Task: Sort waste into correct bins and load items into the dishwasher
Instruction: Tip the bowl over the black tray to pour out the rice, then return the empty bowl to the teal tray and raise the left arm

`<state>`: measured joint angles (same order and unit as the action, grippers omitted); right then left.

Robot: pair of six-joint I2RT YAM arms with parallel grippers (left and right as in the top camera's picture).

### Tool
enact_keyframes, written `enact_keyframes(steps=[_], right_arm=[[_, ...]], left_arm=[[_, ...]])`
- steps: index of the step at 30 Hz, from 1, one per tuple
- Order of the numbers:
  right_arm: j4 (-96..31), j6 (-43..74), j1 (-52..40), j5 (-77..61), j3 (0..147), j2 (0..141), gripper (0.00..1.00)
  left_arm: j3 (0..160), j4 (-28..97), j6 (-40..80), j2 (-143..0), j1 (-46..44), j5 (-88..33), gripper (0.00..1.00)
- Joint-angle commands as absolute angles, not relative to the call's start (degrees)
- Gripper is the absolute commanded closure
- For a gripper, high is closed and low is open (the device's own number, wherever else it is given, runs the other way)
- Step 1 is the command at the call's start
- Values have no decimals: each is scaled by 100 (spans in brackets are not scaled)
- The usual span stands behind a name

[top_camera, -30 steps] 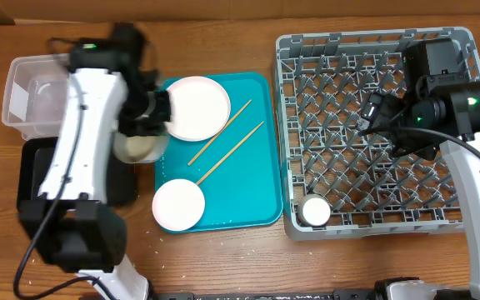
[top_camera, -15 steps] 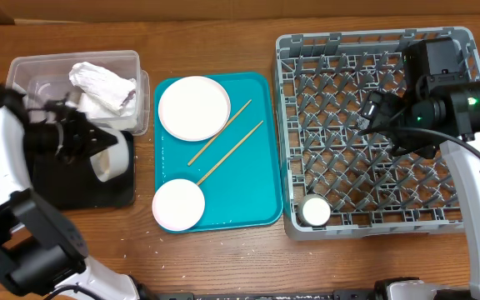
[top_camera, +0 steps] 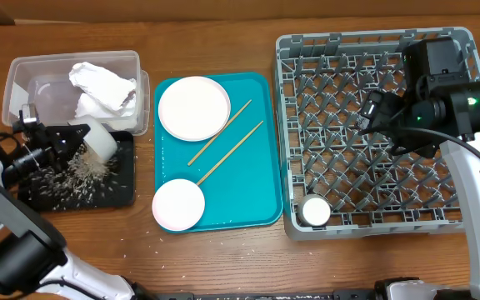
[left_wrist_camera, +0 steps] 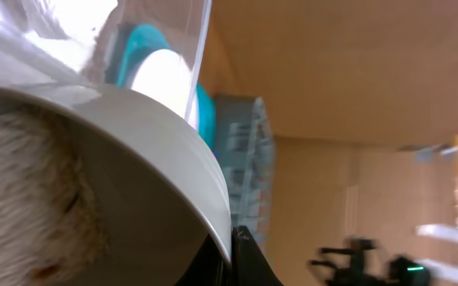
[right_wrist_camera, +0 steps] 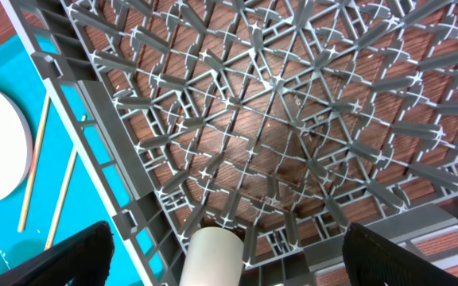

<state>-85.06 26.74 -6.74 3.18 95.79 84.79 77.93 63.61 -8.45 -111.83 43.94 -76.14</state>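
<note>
Nearest the robot, a small white dish lies flat on the teal tray, and a white cup stands in the near left corner of the grey rack. The dish looks stiff, smooth and breakable. Lying flat, it offers only its thin rim to pinch.

To the left, the black tray holds a scatter of beige grains, with a few loose on the desk beside it. Above that tray the left hand is closed on the rim of a white bowl, which is tipped on its side. The wrist view shows a finger against the rim, with something pale and blurred inside. Whether grains remain there cannot be told. The bowl is probably light but slick, so a rim pinch could slip if it is swung fast.

In the middle of the teal tray, two wooden chopsticks lie slanted and nearly parallel. They are thin and light and apt to roll, so they are best taken across the middle. The right hand hangs over the rack, empty and spread wide.

Farther off, a larger plate rests on the teal tray. Farthest, the clear tub holds crumpled tissues, which are soft and light.
</note>
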Motion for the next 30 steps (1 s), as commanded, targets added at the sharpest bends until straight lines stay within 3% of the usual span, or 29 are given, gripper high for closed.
enact_keyframes(steps=[1, 19, 22, 24, 28, 30], right_arm=[[-8477, 2650, -663, 336, 9719, 8392, 7], [-8543, 2652, -663, 333, 9719, 8392, 7], [-8567, 2652, -663, 333, 9719, 8392, 7], [-8569, 2652, -663, 333, 9719, 8392, 7], [-8584, 2652, -663, 333, 9719, 8392, 7], [-8580, 2655, -663, 333, 9719, 8392, 7]], left_arm=[[7738, 6442, -550, -11539, 4504, -8973, 96], [7741, 7284, -366, -11614, 4578, -9061, 96], [7776, 7393, -958, -11563, 4593, -8984, 96], [7791, 7356, -554, -11566, 4626, -8694, 96], [7822, 7673, -1162, -11493, 4633, -8956, 96], [7878, 7535, -899, -11496, 4659, -8691, 96]])
